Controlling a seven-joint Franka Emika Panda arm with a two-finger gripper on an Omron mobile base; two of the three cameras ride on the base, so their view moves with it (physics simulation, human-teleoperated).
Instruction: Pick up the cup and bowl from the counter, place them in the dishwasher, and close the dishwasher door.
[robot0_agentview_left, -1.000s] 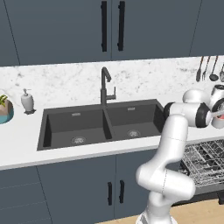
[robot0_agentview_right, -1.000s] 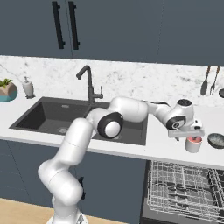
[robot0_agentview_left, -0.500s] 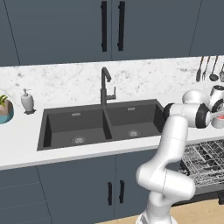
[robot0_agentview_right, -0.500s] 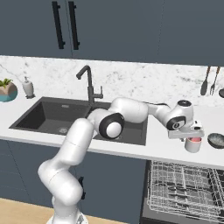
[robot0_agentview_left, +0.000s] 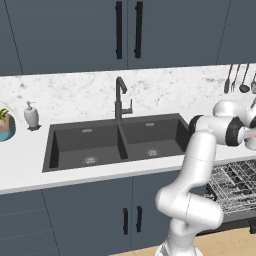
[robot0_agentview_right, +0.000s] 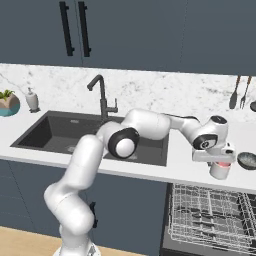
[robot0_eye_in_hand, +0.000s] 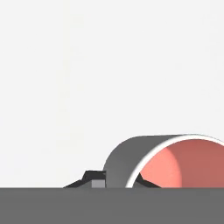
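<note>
Claw (robot0_agentview_right: 218, 161) has dropped slightly over the cup (robot0_agentview_right: 220, 169) on the counter (robot0_agentview_right: 190, 170), fingers straddling its rim, grip unclear.

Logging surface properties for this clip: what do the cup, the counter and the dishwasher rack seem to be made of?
The small round cup, red inside and pale outside, looks like glazed ceramic or plastic: smooth, matte, uniform colour. The plain white counter looks like smooth laminate or solid stone, judging by the even colour. The grey rack of the open dishwasher looks like coated metal wire: thin crossing rods.
</note>
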